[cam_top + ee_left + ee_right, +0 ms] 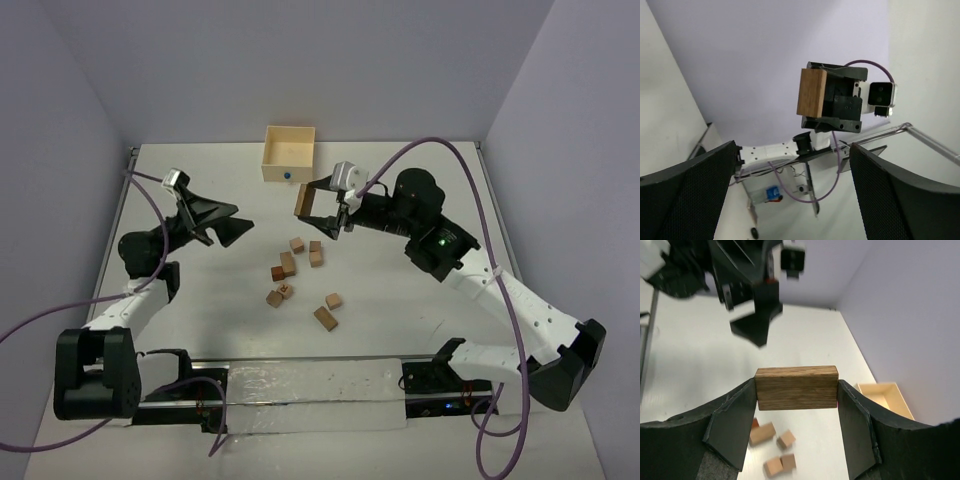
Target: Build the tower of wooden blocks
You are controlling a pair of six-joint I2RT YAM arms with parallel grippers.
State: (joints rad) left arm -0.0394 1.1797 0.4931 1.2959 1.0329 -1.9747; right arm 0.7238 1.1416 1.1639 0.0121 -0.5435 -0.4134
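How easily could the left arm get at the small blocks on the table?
Probably easily: the left gripper is open and empty beside the wood blocks, with nothing between them; the right gripper sits farther back.

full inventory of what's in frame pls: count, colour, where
loose wood blocks: about nine, tan to reddish brown, scattered mid-table
held block: one, darker brown, larger than the loose ones, above the table in the right claw
tower: none built yet
box: one, pale wood with a blue dot, far side of the table
table: one, white
cables: purple, one along each arm
left claw: open, empty, left of the blocks
right claw: shut on the held block, near the box
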